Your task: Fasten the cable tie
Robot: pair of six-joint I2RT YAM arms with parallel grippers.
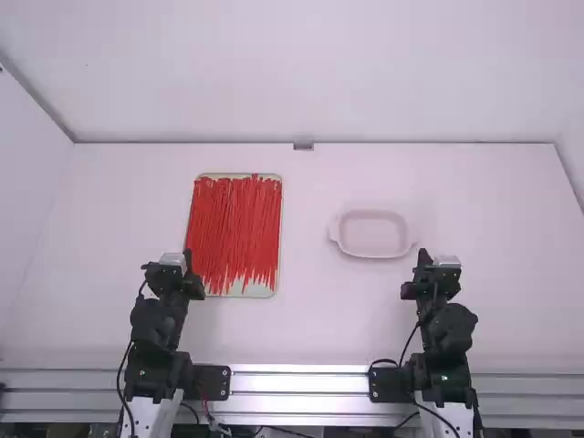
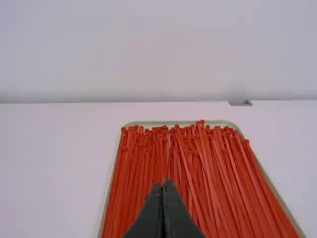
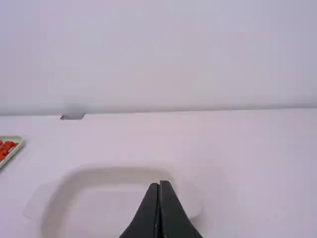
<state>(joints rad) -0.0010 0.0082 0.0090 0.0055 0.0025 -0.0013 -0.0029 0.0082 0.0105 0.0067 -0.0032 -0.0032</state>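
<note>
The left gripper (image 1: pixel 189 260), jaws together at eight o'clock of the tray (image 1: pixel 239 293), should part and pinch one edge strand from the cable ties (image 1: pixel 235 233) (they lie packed), while the right gripper (image 1: pixel 422 256), jaws likewise together, sits at four o'clock of the dish (image 1: pixel 339 239).

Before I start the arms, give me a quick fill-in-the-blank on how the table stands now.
1. The ties piled in the tray are ____ in colour.
2. In the high view, the dish stands to the ____ of the tray.
3. The left pincer, above the ties' near ends, has its fingers ____.
4. The right pincer, also shut, is nearer to the ____ than to the tray.

Missing words: red; right; shut; dish.
</note>
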